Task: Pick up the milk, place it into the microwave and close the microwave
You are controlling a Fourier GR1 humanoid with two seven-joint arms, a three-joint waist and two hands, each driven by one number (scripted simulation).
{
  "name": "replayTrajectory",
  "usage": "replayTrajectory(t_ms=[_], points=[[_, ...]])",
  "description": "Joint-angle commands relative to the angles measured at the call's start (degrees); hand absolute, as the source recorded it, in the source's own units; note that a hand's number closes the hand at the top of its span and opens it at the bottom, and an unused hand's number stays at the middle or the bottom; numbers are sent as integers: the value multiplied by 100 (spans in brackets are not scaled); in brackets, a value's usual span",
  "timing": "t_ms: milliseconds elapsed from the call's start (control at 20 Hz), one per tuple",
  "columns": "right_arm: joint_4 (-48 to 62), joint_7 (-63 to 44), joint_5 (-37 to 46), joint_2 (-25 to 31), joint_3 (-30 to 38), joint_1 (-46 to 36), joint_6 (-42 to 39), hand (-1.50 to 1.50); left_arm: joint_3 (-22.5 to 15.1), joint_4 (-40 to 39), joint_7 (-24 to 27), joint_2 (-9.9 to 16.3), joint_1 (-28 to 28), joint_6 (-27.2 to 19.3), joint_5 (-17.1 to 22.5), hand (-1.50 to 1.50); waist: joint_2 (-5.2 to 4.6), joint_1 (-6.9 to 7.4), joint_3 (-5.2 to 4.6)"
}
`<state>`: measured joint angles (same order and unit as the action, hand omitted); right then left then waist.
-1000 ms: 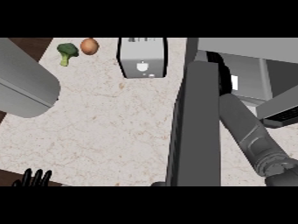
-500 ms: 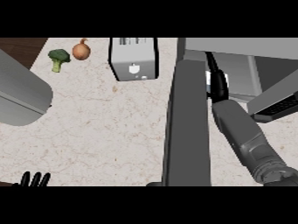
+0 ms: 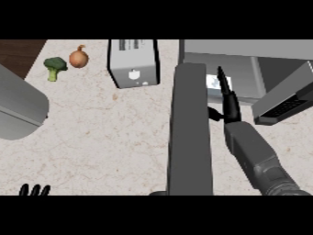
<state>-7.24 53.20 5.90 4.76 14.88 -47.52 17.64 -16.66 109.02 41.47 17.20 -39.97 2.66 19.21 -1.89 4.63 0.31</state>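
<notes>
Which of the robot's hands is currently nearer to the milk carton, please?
The right hand. It reaches into the microwave, fingers straight, right beside the milk carton. The left hand rests far away, at the view's lower left edge.

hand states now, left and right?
Left hand: open, resting at the lower edge.
Right hand: open, fingers straight, by the milk in the microwave.

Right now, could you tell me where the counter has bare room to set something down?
The widest bare patch lies between the grey curved object at left and the open microwave door, below the toaster, broccoli and onion. It is crowded by the microwave, where the right hand reaches in.
</notes>
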Motion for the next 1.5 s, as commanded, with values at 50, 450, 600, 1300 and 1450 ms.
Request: replayTrajectory(t_ms=[50,450,600,1300,1450], points=[[-19,502,-87,93,97,350,-456,-150,102,25,-107,56,-79,69,171,-150,57,-135,-9],[-143,1021,-60,117,-13,1034,-1533,-150,-97,75,-109,6,-254,-50,-135,-150,142,-306,-19],[-176,1024,2,306,-107,1201,-2009,-150,-322,232,-677,-14,96,-212,-309,-150,140,-363,-17],[-1499,1175,-295,961,-123,2641,-2468,150,-971,-646,-891,-117,834,53,-986,-150,206,-527,-35],[-1815,1026,-355,1013,-175,3115,-2582,150,-1332,-421,-1630,-283,1226,-243,-1375,-150,207,-550,-34]])
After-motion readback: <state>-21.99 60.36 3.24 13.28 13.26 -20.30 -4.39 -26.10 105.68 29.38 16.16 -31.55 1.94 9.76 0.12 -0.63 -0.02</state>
